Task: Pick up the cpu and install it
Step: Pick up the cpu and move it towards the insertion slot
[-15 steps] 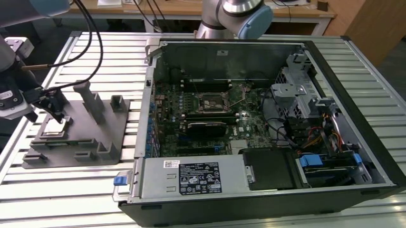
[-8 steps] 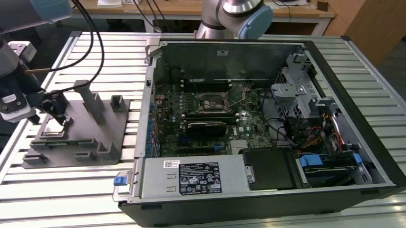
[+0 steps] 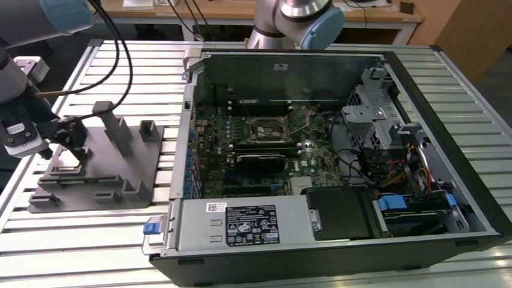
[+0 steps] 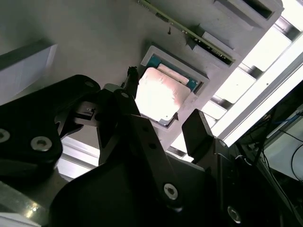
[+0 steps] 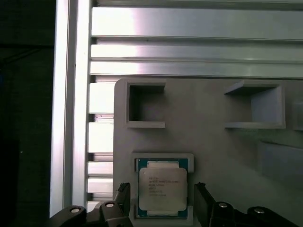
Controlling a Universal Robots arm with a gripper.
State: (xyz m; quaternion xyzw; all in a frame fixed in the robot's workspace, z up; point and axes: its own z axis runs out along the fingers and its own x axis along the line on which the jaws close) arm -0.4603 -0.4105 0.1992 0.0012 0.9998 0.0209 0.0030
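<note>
Gripper (image 5: 162, 204) spread wide, straddling the cpu (image 5: 162, 187), cpu seated in grey fixture (image 5: 227, 151) near tabletop (image 5: 189, 47) edge

We see a silver work table of ribbed aluminium slats (image 3: 112, 66) spreading across the whole exterior view, its long grooves running from the exterior view's left to its right. In the first wrist view the table (image 5: 189, 23) catches strong white light, and its slats glare brightly. Behind the table stands a pale wooden desk with a white frame (image 3: 200, 13), and at the far corner on the exterior view's right we make out a tall brown wooden panel (image 3: 468, 30).
</note>
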